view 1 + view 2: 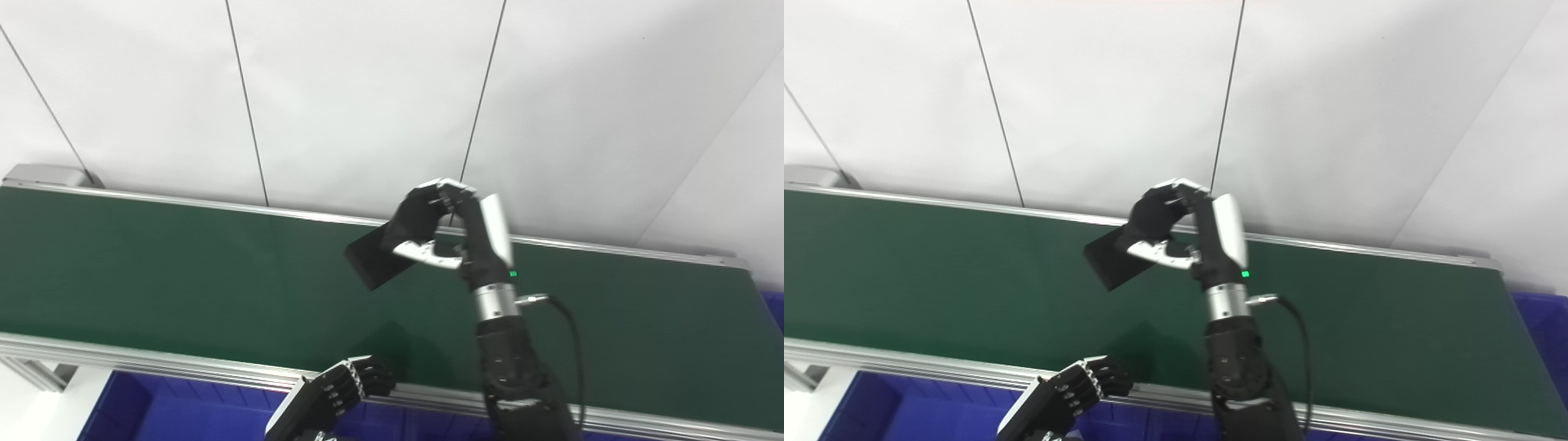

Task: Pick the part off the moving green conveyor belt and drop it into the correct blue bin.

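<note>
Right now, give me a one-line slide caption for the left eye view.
Right hand holds the black part above the green belt; left hand waits over the blue bin.

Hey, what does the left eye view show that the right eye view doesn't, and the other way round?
Only the left eye view shows the grey housing at the belt's far left end almost whole.

Only the right eye view shows a larger piece of the blue bin past the belt's right end.

Both show the right hand shut on the black part above the green belt, and the left hand low at the near rail.
</note>
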Tool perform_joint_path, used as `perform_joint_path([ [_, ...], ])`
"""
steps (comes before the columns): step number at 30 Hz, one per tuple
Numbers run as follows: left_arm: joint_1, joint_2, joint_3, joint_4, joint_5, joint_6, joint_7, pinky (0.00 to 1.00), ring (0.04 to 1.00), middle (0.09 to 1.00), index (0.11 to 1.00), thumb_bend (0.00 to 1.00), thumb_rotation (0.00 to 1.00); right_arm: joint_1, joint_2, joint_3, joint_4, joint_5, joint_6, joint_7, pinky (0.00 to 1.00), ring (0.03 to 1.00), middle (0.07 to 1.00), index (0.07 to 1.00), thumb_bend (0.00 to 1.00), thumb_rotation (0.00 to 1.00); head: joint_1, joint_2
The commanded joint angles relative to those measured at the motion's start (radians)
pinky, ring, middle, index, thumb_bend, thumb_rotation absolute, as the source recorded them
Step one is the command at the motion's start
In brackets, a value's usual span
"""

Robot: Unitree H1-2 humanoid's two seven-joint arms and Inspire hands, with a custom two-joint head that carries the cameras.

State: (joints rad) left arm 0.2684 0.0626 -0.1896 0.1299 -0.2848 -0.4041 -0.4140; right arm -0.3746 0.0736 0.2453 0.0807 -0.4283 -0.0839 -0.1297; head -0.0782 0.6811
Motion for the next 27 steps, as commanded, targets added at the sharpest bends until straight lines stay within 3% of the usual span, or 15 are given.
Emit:
perform_joint_path([
  [1,-0.009,0.004,0.001,-0.008,-0.016,-0.026,-0.02,0.75,0.74,0.746,0.754,1.0,0.42,-0.023,0.003,-0.018,-0.084,0.015,0.03,0.02,0.44,0.463,0.517,0.475,0.52,0.0,0.0,0.0],
  [10,-0.013,0.008,0.011,0.005,-0.023,-0.035,-0.031,0.74,0.741,0.749,0.756,1.0,0.43,0.014,-0.032,-0.075,-0.317,0.052,0.112,0.081,0.41,0.446,0.515,0.487,0.52,0.0,-0.039,-0.003],
  [15,-0.012,0.011,0.019,0.008,-0.031,-0.034,-0.037,0.75,0.743,0.751,0.757,1.0,0.42,0.057,-0.05,-0.111,-0.414,0.067,0.114,0.088,0.41,0.449,0.516,0.48,0.52,0.0,-0.067,-0.003],
  [27,-0.012,0.044,0.029,0.002,-0.079,-0.016,-0.079,0.76,0.758,0.763,0.765,0.99,0.44,0.24,-0.08,-0.213,-0.626,0.085,0.14,0.089,0.43,0.451,0.508,0.48,0.52,0.0,-0.19,0.02],
])
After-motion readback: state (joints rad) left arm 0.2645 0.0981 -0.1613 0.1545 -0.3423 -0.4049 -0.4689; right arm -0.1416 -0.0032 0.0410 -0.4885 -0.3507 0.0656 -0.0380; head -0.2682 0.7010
